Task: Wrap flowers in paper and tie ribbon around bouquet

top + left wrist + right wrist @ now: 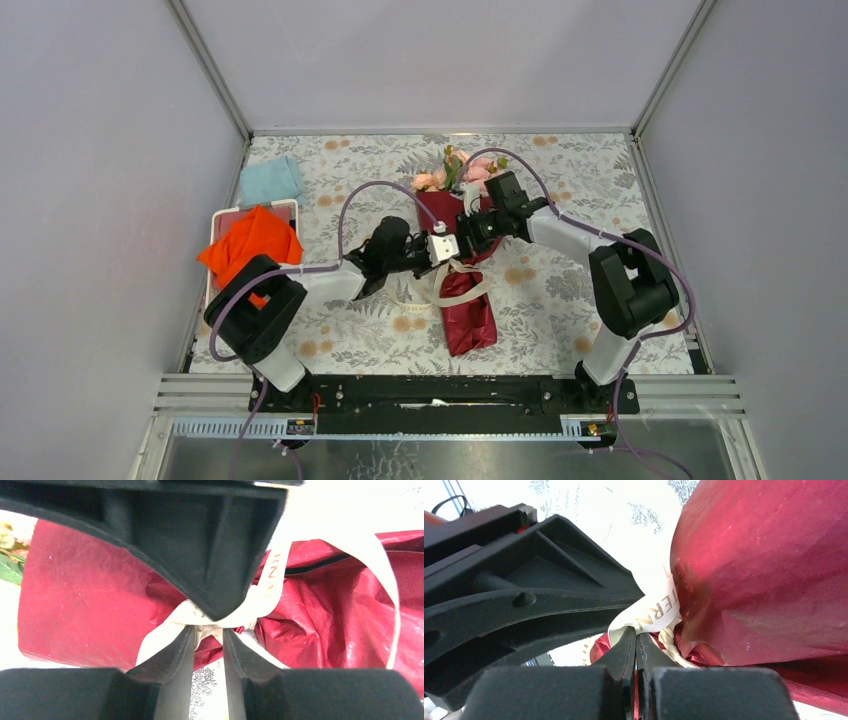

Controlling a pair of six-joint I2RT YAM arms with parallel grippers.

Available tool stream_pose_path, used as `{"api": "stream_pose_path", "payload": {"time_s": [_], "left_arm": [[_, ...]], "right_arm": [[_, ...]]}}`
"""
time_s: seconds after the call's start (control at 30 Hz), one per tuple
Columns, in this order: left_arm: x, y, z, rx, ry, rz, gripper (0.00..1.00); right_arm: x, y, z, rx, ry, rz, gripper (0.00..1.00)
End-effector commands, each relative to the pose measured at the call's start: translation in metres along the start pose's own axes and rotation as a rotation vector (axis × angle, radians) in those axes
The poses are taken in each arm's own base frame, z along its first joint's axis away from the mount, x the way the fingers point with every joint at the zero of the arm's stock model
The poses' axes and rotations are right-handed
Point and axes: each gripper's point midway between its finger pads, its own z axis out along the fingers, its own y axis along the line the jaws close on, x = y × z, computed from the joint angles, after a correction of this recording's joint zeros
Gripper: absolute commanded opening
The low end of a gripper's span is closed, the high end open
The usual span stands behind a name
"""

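**CINCHED AT THE MIDDLE**

Dark red crinkly paper-cone bouquet (468, 315) lies beneath right pincer (636, 636) and left pincer (207, 630), which meet tip to tip over its waist. Narrow end runs nearside of both. Pale pink fabric roses w/ green leaves (432, 181) poke out just beyond right pincer. Cream flat floppy ribbon (654, 615) binds the waist btwn the two, loops trailing near left pincer. Right pincer clenched, tips at a ribbon fold; can't tell if it's nipped. Left pincer released, jaws slightly apart, knot at its tips.
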Motion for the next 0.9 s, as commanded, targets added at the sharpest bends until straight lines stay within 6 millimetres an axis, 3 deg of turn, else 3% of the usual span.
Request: {"api": "stream_pose_path", "payload": {"time_s": [0.0,0.27,0.37,0.53,0.67,0.73,0.87], "left_arm": [[-0.018,-0.001,-0.012,0.019,-0.055,0.157,0.36],[-0.011,-0.013,-0.04,0.171,0.029,0.377,0.37],[-0.018,-0.014,-0.043,0.204,0.005,0.463,0.38],[-0.037,0.001,-0.033,0.173,-0.042,0.47,0.39],[-0.057,0.006,-0.026,0.158,-0.125,0.528,0.5],[-0.054,0.0,-0.02,0.184,-0.136,0.651,0.53],[-0.053,0.011,-0.009,0.14,-0.135,0.747,0.53]], "right_arm": [[-0.022,0.015,-0.018,0.01,-0.069,-0.092,0.0],[-0.014,0.007,-0.019,0.044,-0.009,-0.073,0.01],[-0.013,0.005,-0.019,0.047,0.009,-0.067,0.02],[-0.012,0.006,-0.021,0.052,0.01,-0.067,0.04],[-0.009,0.006,-0.02,0.05,0.017,-0.06,0.05],[-0.006,0.006,-0.02,0.047,0.024,-0.057,0.06],[-0.006,0.006,-0.019,0.045,0.027,-0.058,0.07]]}}
